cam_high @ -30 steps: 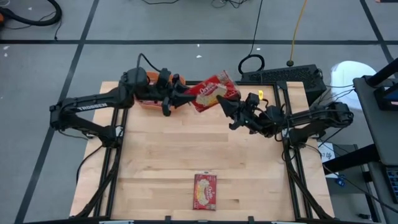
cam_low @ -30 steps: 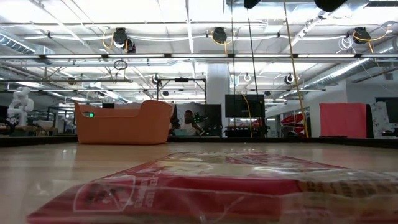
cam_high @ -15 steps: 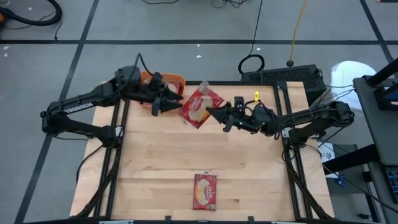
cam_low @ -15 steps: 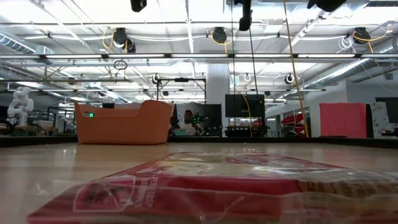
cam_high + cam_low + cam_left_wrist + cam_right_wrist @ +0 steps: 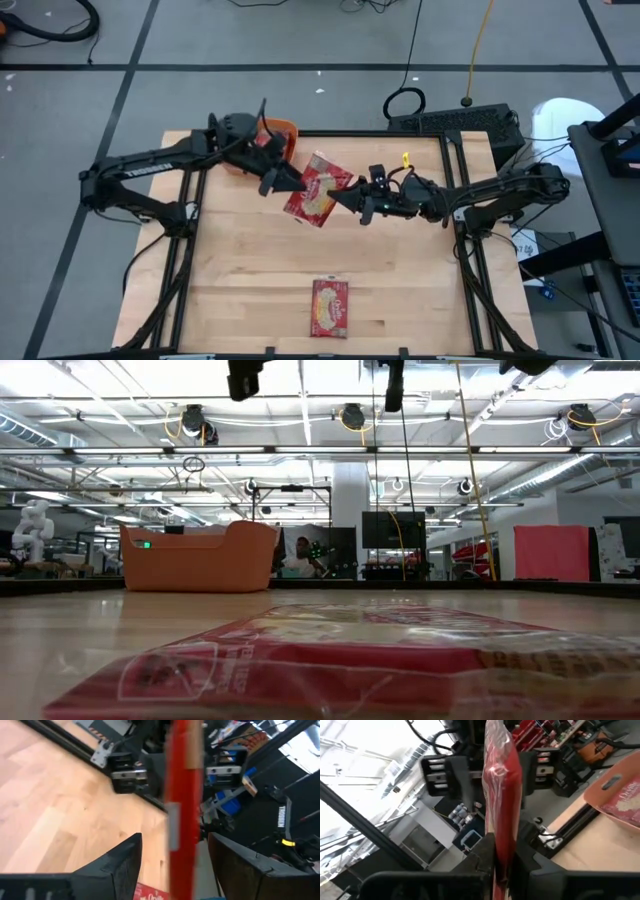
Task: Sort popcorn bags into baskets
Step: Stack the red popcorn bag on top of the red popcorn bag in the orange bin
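Note:
A red popcorn bag (image 5: 318,188) hangs in the air over the far middle of the table, and my right gripper (image 5: 342,200) is shut on it from the right. My left gripper (image 5: 290,183) is at the bag's left side, open. In the left wrist view the bag (image 5: 182,795) shows edge-on between the two fingers, and I see no touch. The orange basket (image 5: 283,128) stands at the far left, partly hidden under my left arm. A second popcorn bag (image 5: 331,307) lies flat near the table's front edge. My right gripper pinches the bag's right-hand edge (image 5: 501,832) between its two fingers. The fingers come about level from the table's right side. The bag sticks out beyond the fingertips edge-on, lifted clear of the table.
In the low view the basket (image 5: 200,557) stands far back on the left, and the flat bag (image 5: 350,655) fills the foreground. A keyboard (image 5: 455,122) and a cable coil (image 5: 404,102) lie beyond the far right corner. Bare wood (image 5: 280,260) lies mid-table.
My right gripper has carried the bag down and toward the table's left and near side, rolling so that the bag has turned. My left gripper has pulled back from the bag, then come down beside it again.

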Robot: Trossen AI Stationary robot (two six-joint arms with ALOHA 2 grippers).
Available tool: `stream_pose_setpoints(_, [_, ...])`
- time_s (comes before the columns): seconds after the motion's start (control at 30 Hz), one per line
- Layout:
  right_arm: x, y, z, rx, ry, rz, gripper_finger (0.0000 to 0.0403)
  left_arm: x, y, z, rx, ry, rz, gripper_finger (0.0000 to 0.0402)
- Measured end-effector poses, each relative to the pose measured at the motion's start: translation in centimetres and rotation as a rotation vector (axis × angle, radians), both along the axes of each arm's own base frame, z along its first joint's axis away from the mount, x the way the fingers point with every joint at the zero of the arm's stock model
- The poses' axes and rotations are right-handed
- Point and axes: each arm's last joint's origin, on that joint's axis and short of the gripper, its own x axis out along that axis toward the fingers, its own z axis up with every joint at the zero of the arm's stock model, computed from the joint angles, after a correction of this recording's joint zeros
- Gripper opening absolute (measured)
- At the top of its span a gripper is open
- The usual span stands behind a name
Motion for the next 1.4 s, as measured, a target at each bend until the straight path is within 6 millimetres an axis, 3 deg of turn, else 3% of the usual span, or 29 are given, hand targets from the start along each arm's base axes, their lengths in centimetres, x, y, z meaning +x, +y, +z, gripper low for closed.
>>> stream_pose_setpoints(0.3, [0.0, -0.1, -0.2, 0.010, 0.018, -0.026, 0.0017, 0.7, 0.0, 0.1, 0.014, -0.035, 0.045, 0.0188])
stream_pose_setpoints(0.73, [0.0, -0.1, -0.4, 0.006, 0.037, -0.031, 0.0017, 1.8, -0.4, -0.9, 0.008, -0.002, 0.019, 0.0047])
stream_pose_setpoints(0.97, [0.0, -0.2, -0.4, -0.005, 0.040, -0.047, 0.0025, 1.8, -0.4, -0.9, 0.008, -0.003, 0.021, 0.0041])
stream_pose_setpoints(1.1, [0.0, -0.2, -0.4, 0.001, 0.040, -0.080, 0.0070, 1.8, -0.4, -0.9, 0.006, -0.004, 0.023, 0.0058])
stream_pose_setpoints(1.4, [0.0, -0.8, -0.5, 0.023, 0.055, -0.098, 0.0203, 1.2, 0.5, -0.5, 0.004, -0.013, 0.029, 0.0040])
